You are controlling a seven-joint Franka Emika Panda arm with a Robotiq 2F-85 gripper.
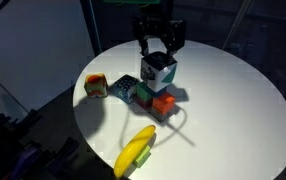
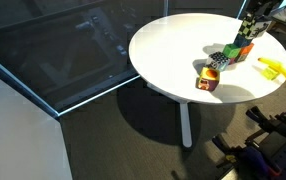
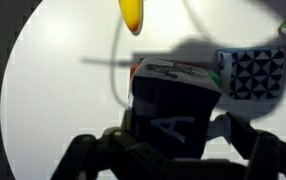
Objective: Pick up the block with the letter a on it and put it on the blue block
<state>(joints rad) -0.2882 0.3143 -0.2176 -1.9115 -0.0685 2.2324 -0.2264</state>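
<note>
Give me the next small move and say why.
Probably ease the gripper up a little. It appears to be letting go of the block with the letter a. The checkered cube and orange cube crowd it, so go slowly.

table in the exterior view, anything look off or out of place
Nothing spilled or damaged. The only odd item is a banana lying near the table edge, apart from the cluster of blocks. The pincer is letting go of the block with the letter a.
</note>
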